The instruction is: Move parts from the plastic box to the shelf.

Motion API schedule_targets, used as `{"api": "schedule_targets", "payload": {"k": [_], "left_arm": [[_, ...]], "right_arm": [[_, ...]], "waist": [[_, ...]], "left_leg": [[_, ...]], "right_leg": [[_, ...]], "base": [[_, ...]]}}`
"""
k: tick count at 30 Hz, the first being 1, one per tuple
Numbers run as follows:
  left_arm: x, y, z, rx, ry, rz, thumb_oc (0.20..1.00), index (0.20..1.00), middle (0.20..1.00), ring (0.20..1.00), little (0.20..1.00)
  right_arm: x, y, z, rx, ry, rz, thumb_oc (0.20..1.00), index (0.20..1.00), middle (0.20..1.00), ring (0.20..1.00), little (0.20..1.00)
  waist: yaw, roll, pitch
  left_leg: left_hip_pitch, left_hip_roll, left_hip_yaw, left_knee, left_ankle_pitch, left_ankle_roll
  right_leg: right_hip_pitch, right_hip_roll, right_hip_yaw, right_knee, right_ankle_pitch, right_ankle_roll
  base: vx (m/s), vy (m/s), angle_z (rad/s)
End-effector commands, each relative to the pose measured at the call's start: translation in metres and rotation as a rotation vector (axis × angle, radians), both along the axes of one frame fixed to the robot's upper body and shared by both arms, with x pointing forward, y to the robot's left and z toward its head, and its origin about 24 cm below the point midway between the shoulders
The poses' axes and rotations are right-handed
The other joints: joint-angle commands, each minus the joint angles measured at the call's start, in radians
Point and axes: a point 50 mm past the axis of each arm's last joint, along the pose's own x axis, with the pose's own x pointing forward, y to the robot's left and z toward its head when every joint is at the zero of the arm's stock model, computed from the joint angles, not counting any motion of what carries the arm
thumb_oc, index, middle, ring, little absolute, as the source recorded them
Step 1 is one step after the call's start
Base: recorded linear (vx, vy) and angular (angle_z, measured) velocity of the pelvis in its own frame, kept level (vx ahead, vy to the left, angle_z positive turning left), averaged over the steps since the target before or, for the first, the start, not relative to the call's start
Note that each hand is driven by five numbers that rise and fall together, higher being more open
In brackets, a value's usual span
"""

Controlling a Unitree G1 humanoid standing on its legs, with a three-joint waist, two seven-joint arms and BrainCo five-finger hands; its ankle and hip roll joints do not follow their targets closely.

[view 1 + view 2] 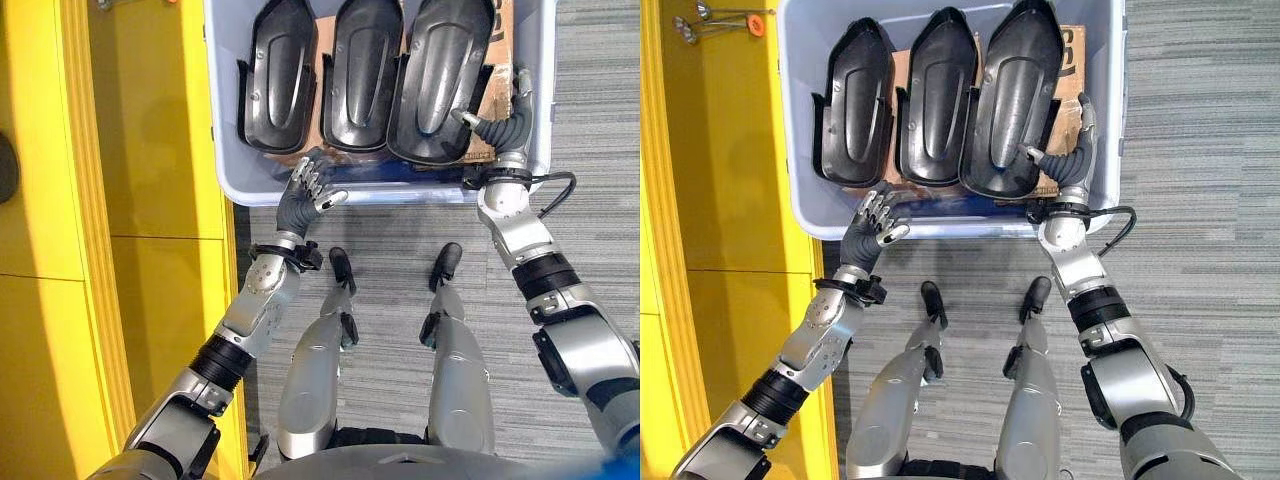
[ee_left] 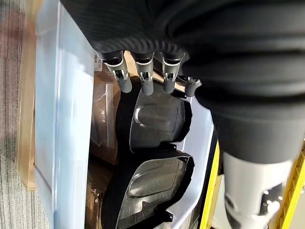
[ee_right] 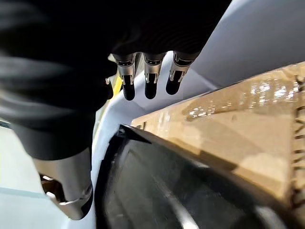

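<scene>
Three black moulded parts stand side by side in the pale blue plastic box (image 1: 400, 190): a left one (image 1: 280, 75), a middle one (image 1: 362, 70) and a larger right one (image 1: 440, 75). My right hand (image 1: 507, 128) is inside the box at its right wall. Its fingers are straight along the wall and its thumb rests on the right part's near edge (image 3: 190, 191). My left hand (image 1: 303, 200) hovers at the box's near rim, below the left part (image 2: 155, 121), fingers relaxed and holding nothing.
The yellow shelf (image 1: 150, 150) runs along the left, close beside the box. Brown cardboard (image 1: 495, 95) lies under the parts. Grey carpet (image 1: 590, 120) spreads to the right of the box. A few metal hooks (image 1: 700, 20) lie on the shelf at the far left.
</scene>
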Motion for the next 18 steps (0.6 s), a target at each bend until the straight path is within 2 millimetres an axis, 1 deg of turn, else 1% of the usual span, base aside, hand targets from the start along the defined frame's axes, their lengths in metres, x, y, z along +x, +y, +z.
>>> {"api": "schedule_targets", "payload": {"k": [1,12,13,17,18], "left_arm": [[-0.009,0.000,0.019,-0.039,-0.107,-0.024,1.000,1.000,1.000,1.000,1.000],[-0.009,-0.010,0.024,-0.049,-0.118,-0.064,1.000,1.000,1.000,1.000,1.000],[-0.009,-0.011,0.025,-0.048,-0.123,-0.069,1.000,1.000,1.000,1.000,1.000],[-0.010,-0.013,0.027,-0.054,-0.129,-0.076,1.000,1.000,1.000,1.000,1.000],[-0.010,-0.014,0.026,-0.055,-0.126,-0.078,1.000,1.000,1.000,1.000,1.000]], "right_arm": [[0.004,0.015,0.024,0.000,-0.082,0.043,1.000,1.000,1.000,1.000,1.000],[0.017,0.012,0.011,-0.029,0.032,0.010,1.000,1.000,1.000,1.000,1.000],[0.020,0.010,0.007,-0.025,0.064,-0.007,1.000,1.000,1.000,1.000,1.000],[0.025,0.000,0.001,-0.014,0.133,-0.051,1.000,1.000,1.000,1.000,1.000],[0.026,-0.001,-0.002,-0.012,0.150,-0.055,1.000,1.000,1.000,1.000,1.000]], "waist": [[0.002,-0.026,-0.025],[0.015,-0.026,-0.006],[0.019,-0.023,-0.002],[0.030,-0.019,0.008],[0.035,-0.019,0.006]], "left_leg": [[-0.047,0.090,-0.022,0.078,0.028,-0.106],[-0.111,0.078,-0.044,0.119,0.006,-0.092],[-0.125,0.076,-0.048,0.127,0.003,-0.091],[-0.149,0.068,-0.058,0.143,-0.008,-0.085],[-0.142,0.066,-0.068,0.145,-0.029,-0.095]], "right_leg": [[0.012,-0.119,0.059,0.120,-0.021,0.116],[-0.019,-0.123,0.048,0.139,-0.026,0.115],[-0.024,-0.126,0.045,0.141,-0.026,0.114],[-0.031,-0.128,0.040,0.150,-0.030,0.114],[-0.025,-0.128,0.044,0.154,-0.047,0.122]], "base": [[0.02,0.004,0.08],[0.02,0.004,0.03],[0.04,0.028,0.06],[0.04,0.021,0.10],[0.01,0.009,0.16]]}}
